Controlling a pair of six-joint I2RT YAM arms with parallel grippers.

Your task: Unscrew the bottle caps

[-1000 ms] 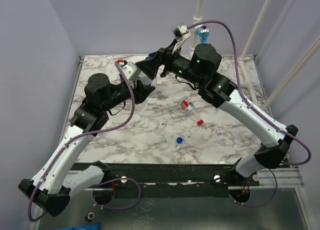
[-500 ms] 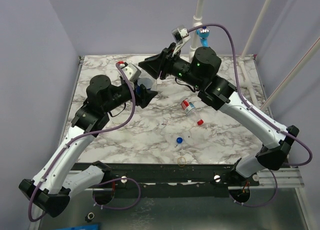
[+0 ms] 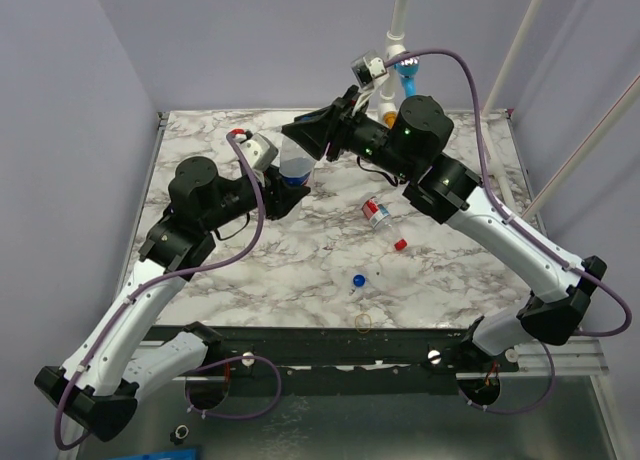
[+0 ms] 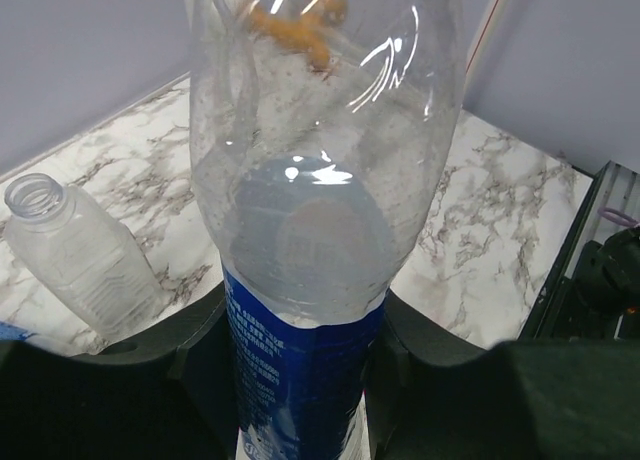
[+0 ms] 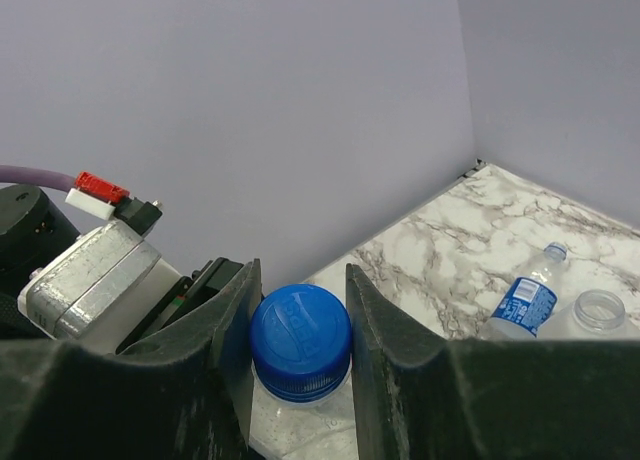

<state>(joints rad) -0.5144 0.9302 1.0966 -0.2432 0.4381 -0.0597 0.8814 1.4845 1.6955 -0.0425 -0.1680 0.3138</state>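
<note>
Right wrist view: my right gripper [image 5: 300,310] pinches the blue cap [image 5: 300,338] end-on; the bottle [image 4: 320,180] runs straight away into my clamped left gripper [image 4: 300,370].

So the worktop [image 3: 300,260] is white marble with grey veins, the bottle [image 4: 300,380] is clear with a blue label, cap [image 5: 300,338] bright blue, walls [image 5: 250,100] pale lavender.

- The left arm [image 3: 122,318] and right arm [image 3: 503,232] were white-shelled with bulky black joints.
- A purple cable [image 3: 258,220] looped along each.
- Green lights [image 3: 407,132] dotted the right arm's joints.
- The left hand [image 4: 295,365] and right hand [image 5: 300,315] had matte black fingers [image 5: 390,335].
</note>
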